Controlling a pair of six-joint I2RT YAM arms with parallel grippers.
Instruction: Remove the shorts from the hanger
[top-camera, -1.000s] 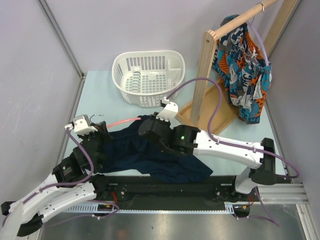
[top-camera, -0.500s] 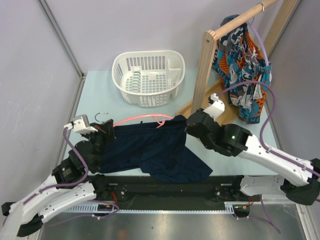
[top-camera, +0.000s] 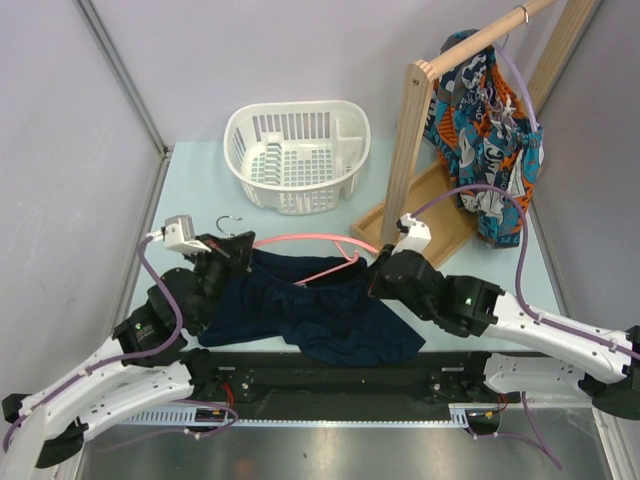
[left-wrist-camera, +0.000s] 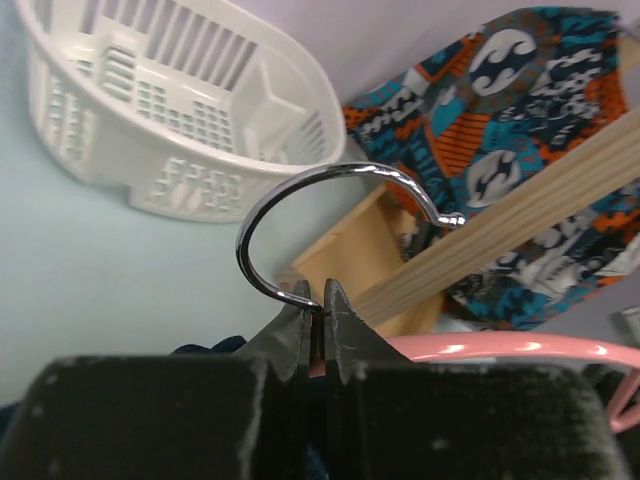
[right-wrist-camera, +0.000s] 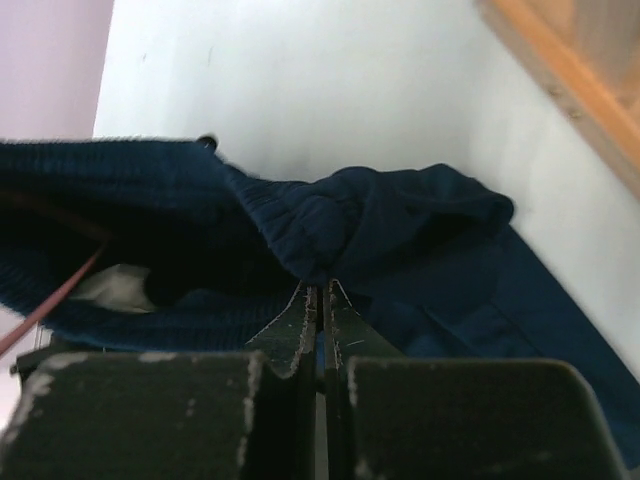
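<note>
The left tool (top-camera: 228, 252) sits left of centre in the top view. In its wrist view the left tool (left-wrist-camera: 315, 300) has its fingers pressed together on the stem of the metal hook (left-wrist-camera: 330, 172) of a pink hanger (left-wrist-camera: 500, 348), with no gap showing between them. The right tool (top-camera: 376, 274) lies at centre-right. Its wrist view shows the right tool (right-wrist-camera: 322, 292) closed tight, tips pinching the ribbed waistband of a navy garment (right-wrist-camera: 400, 230).

In the top view the pink hanger (top-camera: 300, 241) spans between the two tools. The navy garment (top-camera: 320, 322) is spread below it on the table (top-camera: 190, 190) (one end of the hanger is partly inside the cloth).

The shorts (top-camera: 487, 150) hang at the upper right of the frame on the lavender hanger (top-camera: 521, 88), draped from a wooden rack (top-camera: 412, 150), well apart from both tools. A white basket (top-camera: 297, 155) stands at upper centre, near the rack's base.
</note>
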